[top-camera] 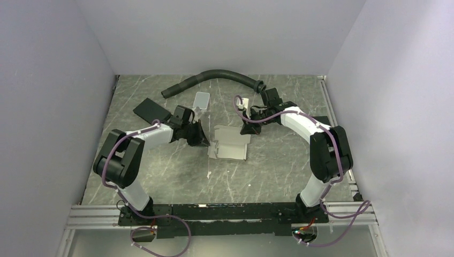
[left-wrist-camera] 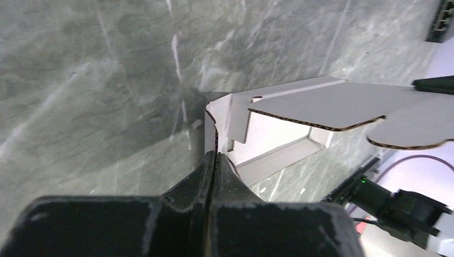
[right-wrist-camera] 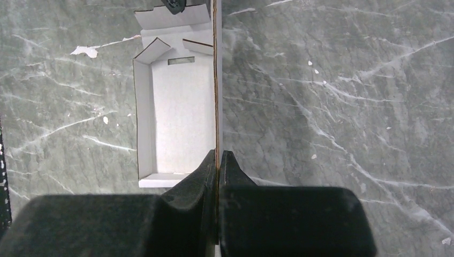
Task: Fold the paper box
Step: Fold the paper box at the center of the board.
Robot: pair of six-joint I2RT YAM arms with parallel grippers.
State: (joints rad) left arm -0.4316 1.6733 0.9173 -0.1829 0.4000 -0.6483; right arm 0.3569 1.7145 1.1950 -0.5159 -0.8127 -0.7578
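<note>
The paper box (top-camera: 231,144) is a white cardboard sheet, partly folded into a shallow tray, lying mid-table between the two arms. My left gripper (top-camera: 207,143) is at its left end. In the left wrist view that gripper (left-wrist-camera: 215,155) is shut on the edge of an upright side wall of the box (left-wrist-camera: 321,104), and tabbed flaps stick out beyond it. My right gripper (top-camera: 247,131) is at the box's far right corner. Seen from the right wrist, it (right-wrist-camera: 218,155) is shut on a long upright wall seen edge-on, with the tray floor (right-wrist-camera: 182,112) to its left.
A black ribbed hose (top-camera: 214,75) curves across the back of the table. A small light grey tile (top-camera: 202,100) and a black flat pad (top-camera: 151,111) lie behind the left arm. Enclosure walls stand on the left, right and back.
</note>
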